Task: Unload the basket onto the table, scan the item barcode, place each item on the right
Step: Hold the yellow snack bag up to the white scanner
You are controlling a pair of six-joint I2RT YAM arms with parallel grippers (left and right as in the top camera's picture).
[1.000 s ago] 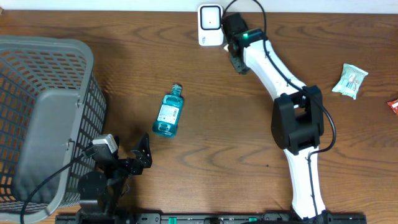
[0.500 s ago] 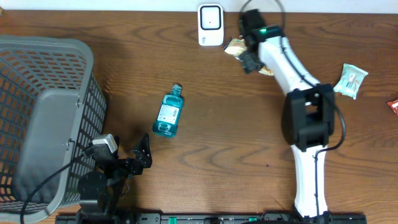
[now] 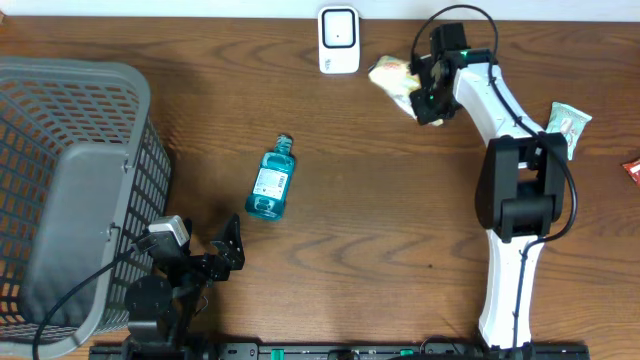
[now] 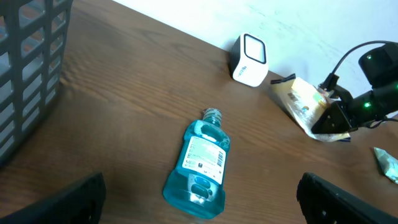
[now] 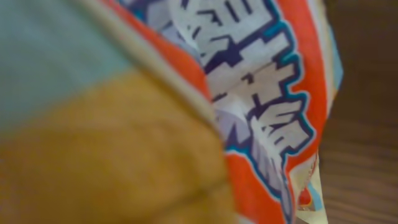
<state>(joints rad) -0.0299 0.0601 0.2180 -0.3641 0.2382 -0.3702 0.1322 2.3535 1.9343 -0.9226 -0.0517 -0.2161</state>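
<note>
pinching one end of a snack packet [image 3: 393, 76], the right tool [image 3: 420, 96] is seen fully shut, its jaws closed on the crinkled wrapper. the packet is stretched out from the tool toward the white barcode scanner [image 3: 339, 40], which is stood upright just past the packet's free end. the two are close but are not seen to touch. the right wrist view is filled by the wrapper's orange, red and blue print, blurred by nearness, and no barcode can be made out. whether the packet is lifted clear of the wooden worktop [image 3: 380, 220] or rested on it cannot be told. a second, green-and-white packet [image 3: 563, 129] is laid on the opposite side of the right tool, near its arm. the left tool [image 3: 233, 246] is held wide open and empty, well above the worktop. a blue mouthwash bottle [image 3: 271, 181] is laid on its side just ahead of that tool, cap pointed away from it, well apart from the right tool. a grey plastic basket [image 3: 60, 110] is set beside the left tool, on its outer side.
</note>
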